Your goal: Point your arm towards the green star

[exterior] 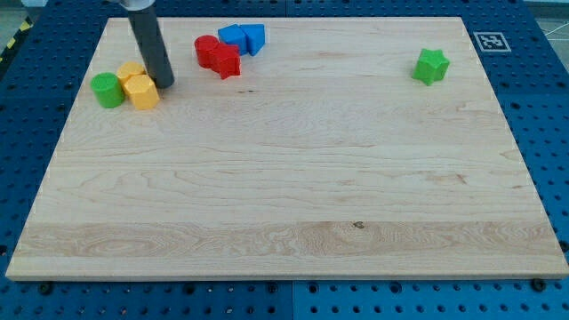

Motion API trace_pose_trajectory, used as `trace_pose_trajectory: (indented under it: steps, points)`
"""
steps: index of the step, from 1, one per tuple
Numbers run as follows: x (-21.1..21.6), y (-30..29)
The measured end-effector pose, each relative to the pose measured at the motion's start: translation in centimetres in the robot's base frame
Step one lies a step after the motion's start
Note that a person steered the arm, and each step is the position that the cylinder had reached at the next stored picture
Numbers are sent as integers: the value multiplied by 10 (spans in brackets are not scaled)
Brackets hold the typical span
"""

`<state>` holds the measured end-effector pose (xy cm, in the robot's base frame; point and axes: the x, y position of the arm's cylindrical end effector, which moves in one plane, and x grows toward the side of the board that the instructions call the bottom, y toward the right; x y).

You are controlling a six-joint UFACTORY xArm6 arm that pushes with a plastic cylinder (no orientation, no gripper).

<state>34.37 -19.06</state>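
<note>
The green star (431, 66) lies near the view's top right on the wooden board (284, 196). My tip (164, 84) is at the view's top left, at the end of the dark rod, just right of two yellow blocks (138, 85). It is far to the left of the green star.
A green round block (108, 90) sits left of the yellow blocks. Two red blocks (218, 56) and two blue blocks (243, 38) cluster at the top, right of my tip. A marker tag (489, 41) lies off the board's top right corner.
</note>
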Motion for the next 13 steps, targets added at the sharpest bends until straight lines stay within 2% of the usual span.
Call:
trace_pose_trajectory:
  steps: [1, 2, 4, 5, 7, 8, 10, 11, 12, 13]
  points:
    - [0, -1]
    - [8, 48]
    - [51, 157]
    - [50, 212]
    - [20, 311]
    - [-3, 338]
    - [-32, 339]
    - [-57, 363]
    - [-80, 434]
    - [-83, 485]
